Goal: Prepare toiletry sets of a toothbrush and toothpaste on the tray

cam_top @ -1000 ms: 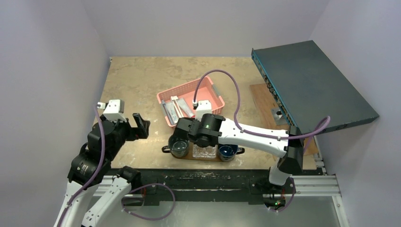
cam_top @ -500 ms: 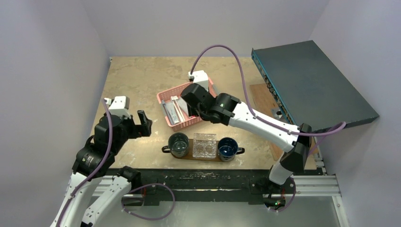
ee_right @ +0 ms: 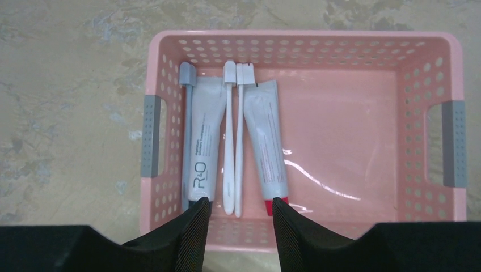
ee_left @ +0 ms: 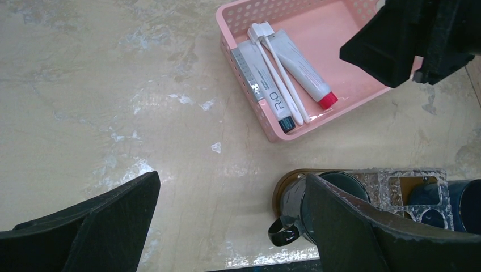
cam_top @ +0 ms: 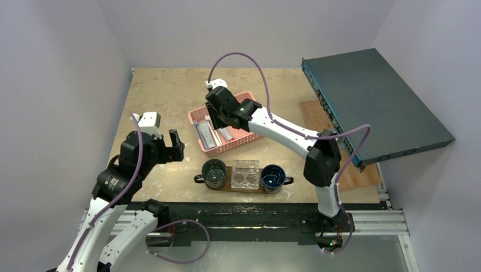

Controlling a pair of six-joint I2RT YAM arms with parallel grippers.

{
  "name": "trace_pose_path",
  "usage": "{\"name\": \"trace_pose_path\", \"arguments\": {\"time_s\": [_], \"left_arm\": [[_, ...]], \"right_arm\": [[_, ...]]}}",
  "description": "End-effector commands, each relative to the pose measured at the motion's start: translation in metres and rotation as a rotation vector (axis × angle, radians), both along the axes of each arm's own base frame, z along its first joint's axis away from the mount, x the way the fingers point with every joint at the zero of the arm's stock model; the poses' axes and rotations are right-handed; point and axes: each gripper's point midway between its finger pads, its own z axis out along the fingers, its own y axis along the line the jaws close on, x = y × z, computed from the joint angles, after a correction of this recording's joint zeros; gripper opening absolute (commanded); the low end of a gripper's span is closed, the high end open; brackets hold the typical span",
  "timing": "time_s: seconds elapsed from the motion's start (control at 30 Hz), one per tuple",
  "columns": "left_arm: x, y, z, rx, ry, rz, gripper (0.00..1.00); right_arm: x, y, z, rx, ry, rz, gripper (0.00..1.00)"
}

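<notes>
Two thin white toothbrushes (ee_right: 228, 141) lie side by side in the pink basket (ee_right: 340, 39), between a pale tube with a black cap (ee_right: 202, 141) and one with a red cap (ee_right: 266, 147). A grey toothbrush (ee_right: 186, 130) lies at the basket's left wall. My right gripper (ee_right: 240, 214) hovers open above the basket's left half, over the brush handles; it also shows from above (cam_top: 218, 110). My left gripper (ee_left: 232, 195) is open and empty over bare table, left of the dark brown tray (ee_left: 282, 190). The tray (cam_top: 229, 186) sits at the front edge.
On the tray stand two dark mugs (cam_top: 214, 173) (cam_top: 273, 178) and a clear holder (cam_top: 245, 173) between them. A large dark box (cam_top: 374, 102) leans at the right over a paler wooden board (cam_top: 317, 122). Walls enclose the table on three sides.
My right arm has swung from above the tray back and left to above the pink basket. My left gripper has shifted slightly right.
</notes>
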Motion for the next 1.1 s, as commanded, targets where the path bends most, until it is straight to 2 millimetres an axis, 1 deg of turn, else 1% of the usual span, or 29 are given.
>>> {"name": "trace_pose_path", "arguments": {"time_s": [0.0, 0.1, 0.13, 0.27, 0.37, 0.5, 0.6, 0.73, 0.9, 0.97, 1.07], "left_arm": [[0.004, 0.003, 0.003, 0.021, -0.003, 0.011, 1.00], [0.005, 0.001, 0.001, 0.023, 0.004, 0.004, 1.00], [0.005, 0.001, 0.001, 0.023, 0.005, 0.001, 1.00], [0.007, -0.001, 0.000, 0.024, 0.006, -0.005, 1.00], [0.007, -0.002, 0.000, 0.023, 0.007, -0.011, 1.00], [0.009, -0.005, -0.001, 0.017, 0.005, -0.022, 1.00], [0.010, -0.007, -0.001, 0.011, 0.002, -0.034, 1.00], [0.011, -0.010, -0.003, 0.010, 0.012, -0.045, 1.00], [0.013, -0.013, -0.006, 0.012, 0.024, -0.055, 1.00], [0.014, -0.014, -0.007, 0.013, 0.028, -0.059, 1.00], [0.016, -0.015, -0.009, 0.018, 0.039, -0.060, 1.00]], "right_arm": [[0.021, 0.022, 0.028, 0.056, -0.079, 0.065, 0.47], [0.032, 0.026, 0.014, 0.026, -0.089, 0.082, 0.45], [0.036, 0.027, 0.006, 0.009, -0.085, 0.080, 0.45], [0.054, 0.027, -0.010, -0.012, -0.070, 0.066, 0.44], [0.065, 0.026, -0.020, -0.016, -0.042, 0.076, 0.44], [0.081, 0.022, -0.028, -0.025, -0.039, 0.095, 0.44], [0.085, 0.023, -0.038, -0.033, -0.025, 0.132, 0.44], [0.089, 0.022, -0.060, -0.056, 0.013, 0.147, 0.44], [0.094, 0.018, -0.083, -0.070, 0.060, 0.158, 0.50], [0.097, 0.016, -0.092, -0.078, 0.072, 0.150, 0.50], [0.096, 0.014, -0.107, -0.081, 0.107, 0.153, 0.50]]}}
